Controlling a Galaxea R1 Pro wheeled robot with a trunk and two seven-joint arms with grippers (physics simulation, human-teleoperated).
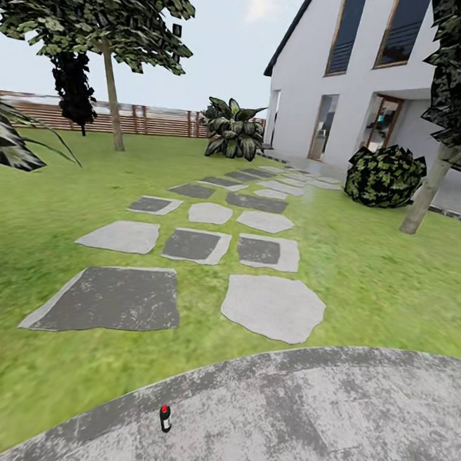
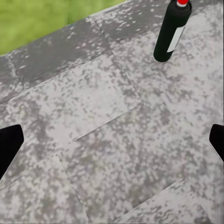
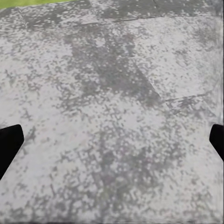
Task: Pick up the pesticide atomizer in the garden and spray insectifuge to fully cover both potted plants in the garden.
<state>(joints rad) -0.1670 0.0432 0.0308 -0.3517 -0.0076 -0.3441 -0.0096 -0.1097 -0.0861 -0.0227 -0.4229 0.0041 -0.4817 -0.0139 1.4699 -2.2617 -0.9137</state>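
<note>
Basically 0 steps done: small dark bottle with red cap, the atomizer (image 1: 164, 418), stands upright, ungrasped, on the mottled-grey stone patio (image 1: 325, 423). Left hand (image 2: 112, 142) and right hand (image 3: 112, 140) both wide, empty. Pickup and spraying remain.

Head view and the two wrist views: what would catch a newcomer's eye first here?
Probably the small dark bottle with a red cap, standing upright and alone on the mottled-grey stone patio near the grass edge; the left wrist view shows it close up, with a pale label. Next come the stepping stones leading across the lawn toward the white house.
</note>
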